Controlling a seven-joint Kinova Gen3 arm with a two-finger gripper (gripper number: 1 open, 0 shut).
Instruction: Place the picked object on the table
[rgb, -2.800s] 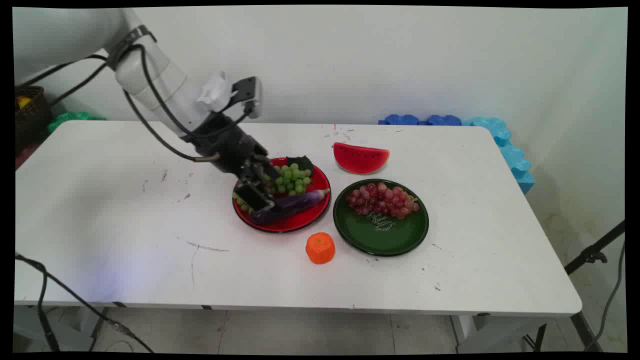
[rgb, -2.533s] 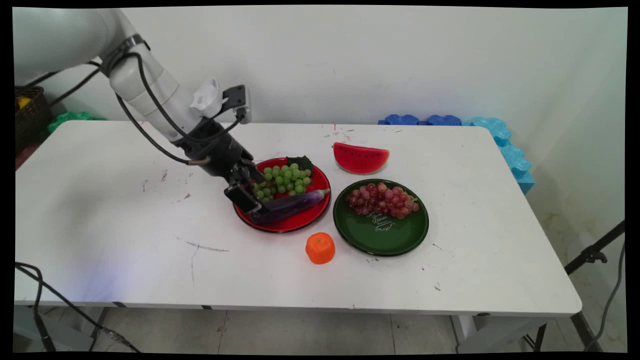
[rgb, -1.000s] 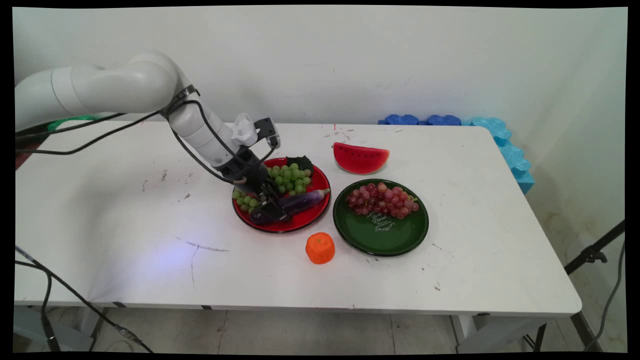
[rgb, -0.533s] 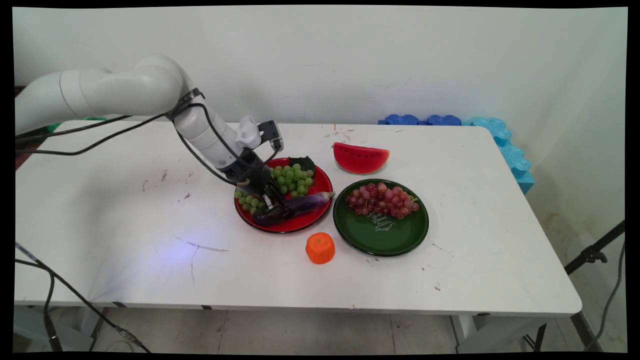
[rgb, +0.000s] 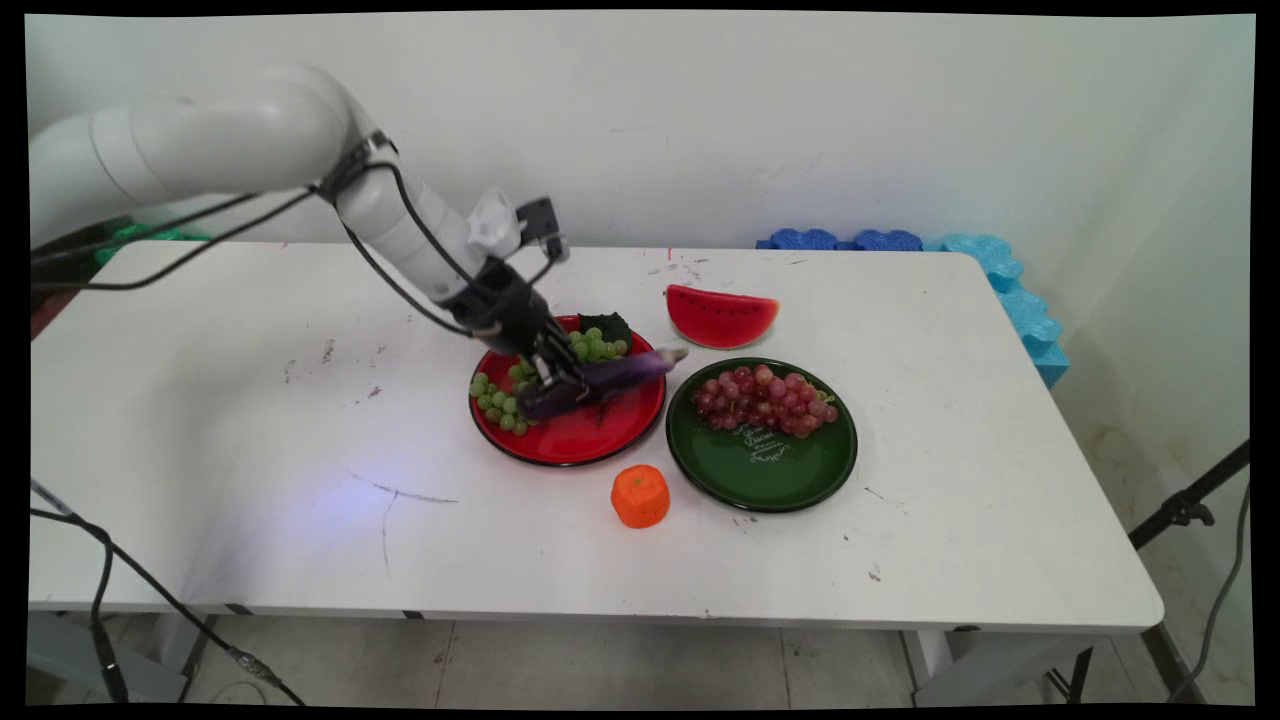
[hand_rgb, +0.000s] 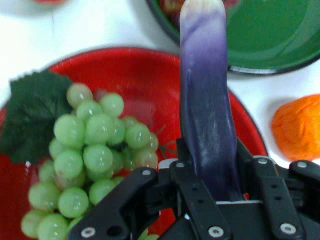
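My jaws clamp the purple eggplant (rgb: 600, 378) (hand_rgb: 206, 115) near its thick end, lifted above the red plate (rgb: 590, 436) (hand_rgb: 145, 80). Green grapes (rgb: 500, 400) (hand_rgb: 95, 150) lie beside it; the green plate (rgb: 770, 470) and orange fruit (rgb: 640, 496) sit nearby on the counter (rgb: 250, 450).

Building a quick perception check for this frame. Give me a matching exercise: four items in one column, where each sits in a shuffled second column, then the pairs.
1. long purple eggplant
2. bunch of green grapes
3. bunch of red grapes
4. orange round fruit

A. on the round green plate
B. on the bare white table
C. held in the black claw
D. on the round red plate

Pairs: 1-C, 2-D, 3-A, 4-B
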